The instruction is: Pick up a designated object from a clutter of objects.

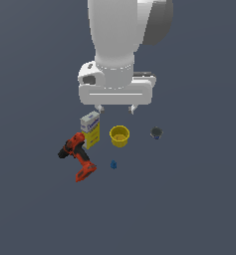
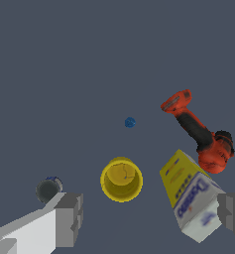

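Observation:
The designated object is a tiny blue block-like piece [image 1: 113,164] [image 2: 130,122] lying alone on the floor, in front of the yellow cup [image 1: 119,135] [image 2: 121,179]. My gripper [image 1: 116,108] [image 2: 148,218] hangs open high above the clutter, roughly over the cup and the white-and-yellow box [image 1: 90,128] [image 2: 191,198], with nothing between its fingers [image 2: 67,218]. The blue piece is well clear of the fingertips. The red-and-black power drill [image 1: 77,156] [image 2: 201,134] lies beside the box, at the exterior view's left.
A small dark grey round object [image 1: 156,132] [image 2: 48,189] sits apart at the exterior view's right of the cup. The floor is a plain dark grey surface.

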### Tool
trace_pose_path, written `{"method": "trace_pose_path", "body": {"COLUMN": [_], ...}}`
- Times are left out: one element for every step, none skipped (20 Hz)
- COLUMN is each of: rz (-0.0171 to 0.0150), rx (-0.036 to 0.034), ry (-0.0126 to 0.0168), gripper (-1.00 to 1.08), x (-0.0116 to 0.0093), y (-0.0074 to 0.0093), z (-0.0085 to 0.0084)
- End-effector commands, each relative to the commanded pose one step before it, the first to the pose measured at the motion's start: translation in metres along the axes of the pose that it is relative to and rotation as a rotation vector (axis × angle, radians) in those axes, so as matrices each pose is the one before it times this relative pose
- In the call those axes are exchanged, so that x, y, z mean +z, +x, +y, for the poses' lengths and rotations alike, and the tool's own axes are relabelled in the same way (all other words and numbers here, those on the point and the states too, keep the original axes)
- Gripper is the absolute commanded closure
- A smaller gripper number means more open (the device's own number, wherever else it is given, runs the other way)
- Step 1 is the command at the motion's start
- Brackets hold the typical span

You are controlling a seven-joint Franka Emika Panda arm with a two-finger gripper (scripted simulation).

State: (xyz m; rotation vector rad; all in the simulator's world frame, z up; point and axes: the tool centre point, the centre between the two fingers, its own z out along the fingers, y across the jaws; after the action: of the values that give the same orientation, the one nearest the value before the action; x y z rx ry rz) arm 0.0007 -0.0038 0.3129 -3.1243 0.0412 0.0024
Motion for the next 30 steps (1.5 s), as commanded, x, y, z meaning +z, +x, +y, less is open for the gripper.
{"method": "trace_pose_path", "body": {"rz": [0.0,0.00018,0.00044,0.00076,0.00106,0.00134,0.00162,0.00149,0.00118,0.00086,0.00056,0.00025,0.0,-0.00025,-0.00021,-0.00016,-0.00011,-0.00008,-0.00006,-0.00008,-0.00013,-0.00019,-0.00024,-0.00025,-0.00026,-0.00029,-0.00033,-0.00036,-0.00039,-0.00042], "rx": [0.0,-0.00021,-0.0005,-0.00088,-0.00127,-0.0017,-0.00224,-0.00233,-0.00217,-0.00193,-0.00163,-0.0012,0.0,0.0003,0.00131,0.00208,0.0028,0.00356,0.00424,0.00506,0.00579,0.00661,0.00744,0.00829,0.00906,0.00988,0.01073,0.01157,0.0124,0.01324], "ry": [0.0,-0.00063,-0.00155,-0.00269,-0.00374,-0.00474,-0.00577,-0.00534,-0.00427,-0.00314,-0.00205,-0.00094,0.0,0.0009,0.0008,0.00066,0.00049,0.0004,0.00036,0.00042,0.00059,0.00078,0.00091,0.00094,0.00092,0.00095,0.001,0.00102,0.001,0.00098], "gripper": [-0.92,-0.92,-0.92,-0.92,-0.92,-0.92,-0.92,-0.92,-0.92,-0.92,-0.92,-0.92,-0.92,-0.92,-0.92,-0.92,-0.92,-0.92,-0.92,-0.92,-0.92,-0.92,-0.92,-0.92,-0.92,-0.92,-0.92,-0.92,-0.92,-0.92], "x": [0.0,-0.00019,-0.00051,-0.00087,-0.00125,-0.00167,-0.00216,-0.0022,-0.00197,-0.00169,-0.00134,-0.00087,-0.00022,0.00048,0.00099,0.00146,0.00192,0.00241,0.00291,0.00343,0.00398,0.00458,0.00518,0.00576,0.00634,0.00694,0.00757,0.0082,0.00884,0.00949], "y": [0.0,0.00006,0.00021,0.00032,0.00042,0.00049,0.0005,0.00035,0.00014,-0.00003,-0.00017,-0.00023,-0.00017,0.00007,0.00032,0.00063,0.00092,0.0012,0.00147,0.0017,0.00189,0.00209,0.00228,0.00247,0.00263,0.00277,0.00288,0.00297,0.00303,0.00305], "z": [0.00001,0.00006,0.00035,0.00051,0.00072,0.00094,0.00112,0.00106,0.00084,0.00063,0.00038,0.0001,0.0001,-0.0002,-0.00015,-0.00007,-0.00003,0.00002,-0.00001,0.00004,-0.00002,-0.00006,-0.00008,-0.00006,-0.00008,-0.00009,-0.00011,-0.00012,-0.00014,-0.00015]}}
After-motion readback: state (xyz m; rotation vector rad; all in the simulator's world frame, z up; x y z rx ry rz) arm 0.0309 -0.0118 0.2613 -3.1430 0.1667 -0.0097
